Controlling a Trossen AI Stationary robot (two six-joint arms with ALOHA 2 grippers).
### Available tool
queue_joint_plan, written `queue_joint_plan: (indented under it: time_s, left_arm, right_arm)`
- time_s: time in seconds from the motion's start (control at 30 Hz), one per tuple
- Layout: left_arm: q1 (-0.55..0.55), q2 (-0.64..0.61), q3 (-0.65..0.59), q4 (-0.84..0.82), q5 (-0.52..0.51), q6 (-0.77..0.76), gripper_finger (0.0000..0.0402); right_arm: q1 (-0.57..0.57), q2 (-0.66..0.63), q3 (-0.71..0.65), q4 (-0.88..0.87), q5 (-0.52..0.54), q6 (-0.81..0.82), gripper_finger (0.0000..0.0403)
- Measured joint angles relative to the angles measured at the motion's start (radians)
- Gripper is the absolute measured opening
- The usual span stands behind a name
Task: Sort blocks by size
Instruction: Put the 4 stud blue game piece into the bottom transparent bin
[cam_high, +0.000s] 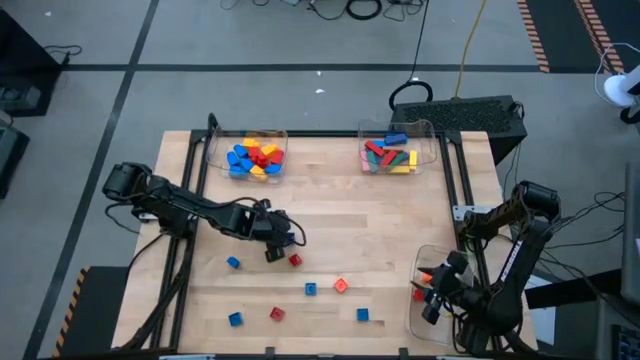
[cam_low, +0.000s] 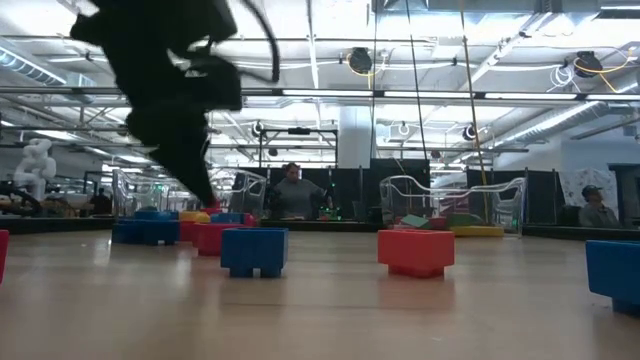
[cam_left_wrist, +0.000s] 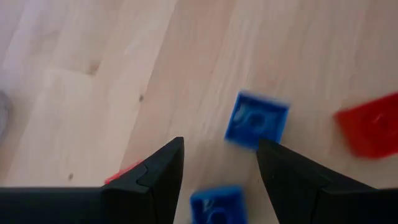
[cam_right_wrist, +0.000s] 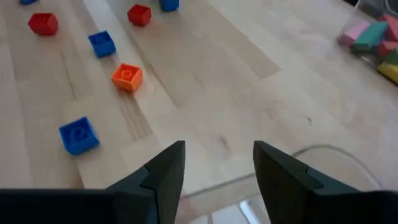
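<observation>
Both grippers stand apart and hold nothing: left gripper (cam_left_wrist: 219, 171) over the blocks (cam_left_wrist: 256, 119), right gripper (cam_right_wrist: 217, 168) above the tray (cam_high: 425, 300)

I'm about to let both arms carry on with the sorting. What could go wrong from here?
1. The left tool, open, hangs low by a red block; coming down it may knock that block aside.
2. Loose blocks lie close together, such as the orange block and a blue block, so a grab may nudge a neighbour.
3. The right tool, open, sits over the near tray; swinging out could catch its rim.
</observation>
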Motion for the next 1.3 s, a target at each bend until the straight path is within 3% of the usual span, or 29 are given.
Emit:
queue_joint_plan:
  time_s: [0.6,0.83,1.13,1.3]
  left_arm:
    - [0.0,0.009,-0.088,0.194,0.099,0.297,0.0203]
    - [0.002,0.009,-0.087,0.258,0.103,0.218,0.0206]
    - [0.006,0.065,-0.087,0.292,0.087,0.141,0.0282]
    - [0.006,0.137,-0.085,0.323,0.092,0.114,0.0292]
  right_arm:
    - [-0.037,0.0,0.003,0.054,-0.003,-0.041,0.0173]
    - [-0.04,0.0,0.003,0.065,-0.004,-0.041,0.0173]
    - [-0.042,0.0,0.003,0.076,-0.004,-0.041,0.0173]
    - [-0.046,0.0,0.003,0.085,-0.005,-0.041,0.0173]
